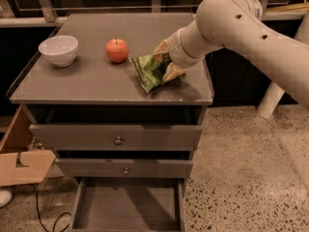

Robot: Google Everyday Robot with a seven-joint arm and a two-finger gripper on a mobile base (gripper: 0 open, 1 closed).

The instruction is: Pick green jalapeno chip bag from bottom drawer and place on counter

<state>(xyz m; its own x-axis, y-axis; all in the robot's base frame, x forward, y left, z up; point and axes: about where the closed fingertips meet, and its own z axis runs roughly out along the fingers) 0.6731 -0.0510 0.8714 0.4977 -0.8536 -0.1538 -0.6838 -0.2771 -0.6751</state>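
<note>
On the counter (87,83), above the pulled-out bottom drawer (128,209), the gripper (168,61) is releasing the green jalapeno chip bag (148,72), which rests near the right front edge, right of a white bowl (58,50) and red apple (117,50).

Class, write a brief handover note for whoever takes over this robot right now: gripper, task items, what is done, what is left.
The gripper is over the right side of the counter, opening over the green jalapeno chip bag.
The bag rests on the counter, right of the red apple.
The bottom drawer is open, with nothing visible inside.
Done: bag brought to counter.
Left: withdraw arm.
</note>
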